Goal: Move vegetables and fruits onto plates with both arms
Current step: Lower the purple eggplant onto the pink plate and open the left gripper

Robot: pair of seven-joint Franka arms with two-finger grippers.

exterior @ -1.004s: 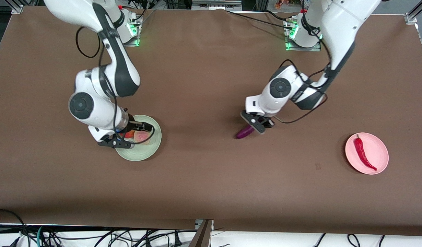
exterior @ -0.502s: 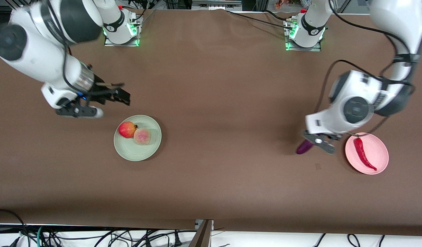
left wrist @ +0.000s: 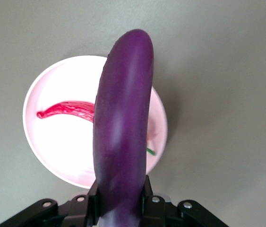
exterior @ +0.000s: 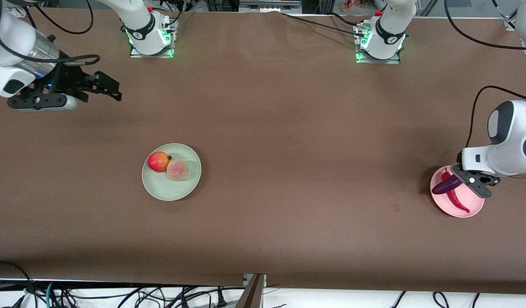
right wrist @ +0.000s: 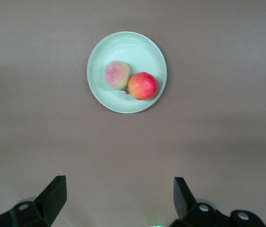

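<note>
My left gripper [exterior: 467, 181] is shut on the purple eggplant [exterior: 446, 185] and holds it over the pale pink plate [exterior: 474, 204]. The red chili pepper [exterior: 456, 200] lies on that plate, partly under the eggplant. In the left wrist view the eggplant [left wrist: 123, 123] rises between my fingers above the pink plate [left wrist: 57, 146] and the chili [left wrist: 66, 109]. My right gripper [exterior: 111, 89] is open and empty, high over the table at the right arm's end. The pale green plate [exterior: 179, 190] holds the red pomegranate [exterior: 158, 161] and the yellowish-green fruit with a pink face [exterior: 177, 170]; the right wrist view shows the plate [right wrist: 123, 45].
A brown cloth [exterior: 288, 128] covers the table. The two arm bases [exterior: 149, 32] stand at the edge farthest from the front camera. Cables lie along the nearest edge.
My left gripper has carried the eggplant from mid-table to above the pink plate. My right gripper has left the green plate, where both fruits now lie, and drawn back up toward its end.
</note>
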